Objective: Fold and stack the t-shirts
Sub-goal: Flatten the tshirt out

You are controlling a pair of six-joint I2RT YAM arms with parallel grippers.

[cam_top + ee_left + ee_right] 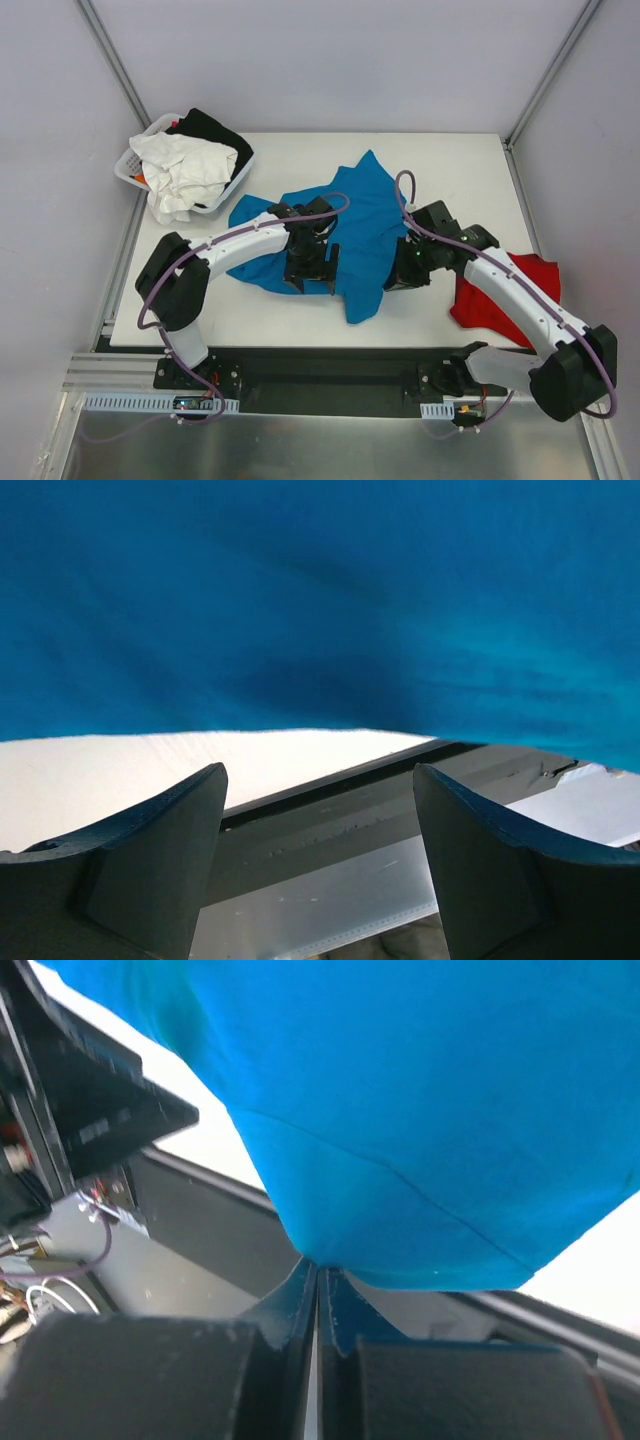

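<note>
A: What had the fingers got?

B: The right gripper (318, 1278) was pinched together on an edge of the blue shirt (355, 225). The left gripper (318, 780) hovered at its near edge, fingers apart, holding nothing.

A: And the shirts?

B: The blue one lay rumpled in the middle of the table (450, 165), unfolded. The red shirt (500, 290) sat folded at the right edge. The blue one was still to be folded.

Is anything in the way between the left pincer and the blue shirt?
No, nothing I can see. The left pincer is open and the crumpled turquoise-blue cotton t-shirt is right in front of it. The right pincer is shut on that shirt's edge.
</note>
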